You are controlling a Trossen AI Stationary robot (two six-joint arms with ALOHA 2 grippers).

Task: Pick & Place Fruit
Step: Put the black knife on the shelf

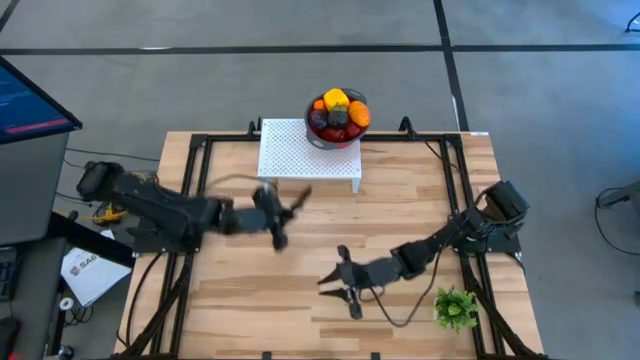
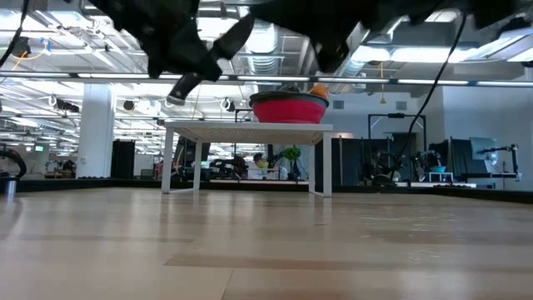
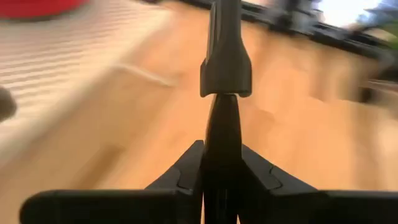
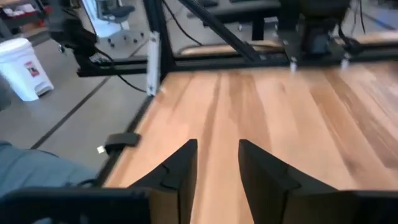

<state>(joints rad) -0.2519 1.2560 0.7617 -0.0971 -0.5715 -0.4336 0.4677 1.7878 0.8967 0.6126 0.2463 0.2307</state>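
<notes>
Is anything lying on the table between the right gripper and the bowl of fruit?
Only bare wood, then the white perforated stand under the bowl; the high view shows this, with the right gripper nearer the front.

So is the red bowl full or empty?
Full. The bowl sits on the white stand, piled with fruit heaped above its rim, yellow and orange pieces on top.

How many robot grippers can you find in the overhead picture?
2: the left gripper hangs just in front of the white stand, and the right gripper hangs over the table's front middle.
</notes>
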